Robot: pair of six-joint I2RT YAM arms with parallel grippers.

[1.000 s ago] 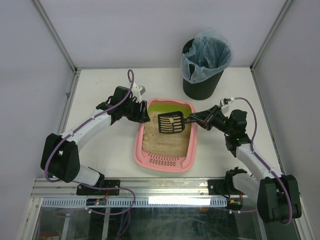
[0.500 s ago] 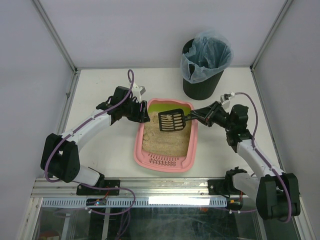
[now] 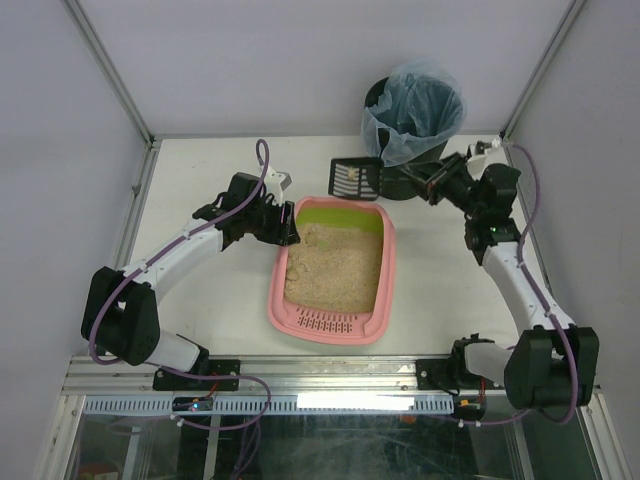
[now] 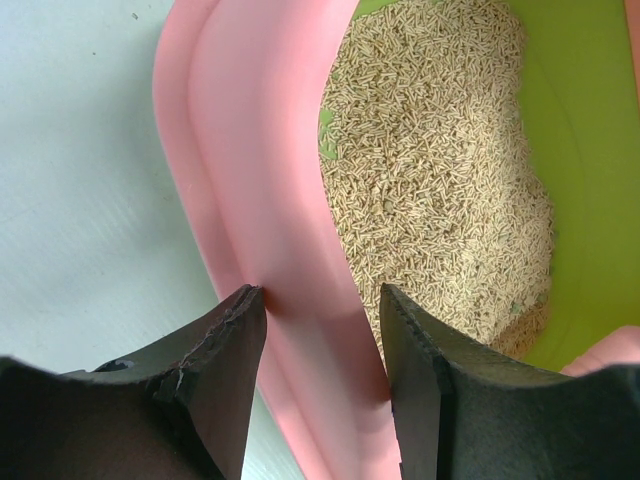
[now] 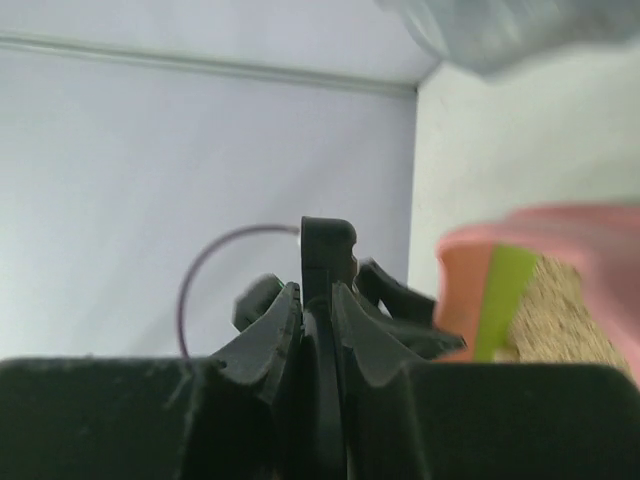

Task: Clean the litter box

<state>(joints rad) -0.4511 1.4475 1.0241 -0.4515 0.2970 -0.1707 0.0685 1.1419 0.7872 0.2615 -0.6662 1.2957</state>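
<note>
The pink litter box (image 3: 330, 318) lies mid-table with beige litter and a lime-green far end. My left gripper (image 3: 287, 233) is part open astride its left wall near the far end. In the left wrist view the fingers (image 4: 322, 292) straddle the pink wall (image 4: 270, 180), one outside and one on the litter side. My right gripper (image 3: 425, 186) is shut on the handle of the black slotted scoop (image 3: 355, 176). It holds the scoop in the air past the box's far end, beside the bin, with pale bits on it. In the right wrist view the jaws (image 5: 318, 290) clamp the handle (image 5: 325, 240).
A black round bin (image 3: 378, 100) with a bluish bag (image 3: 415, 115) stands at the back right, just behind the scoop. White walls with metal posts close in the table on three sides. The box's corner shows in the right wrist view (image 5: 470, 270).
My right arm has lifted the scoop out of the litter box and carried it back toward the bin. The left gripper and the box have not moved.
</note>
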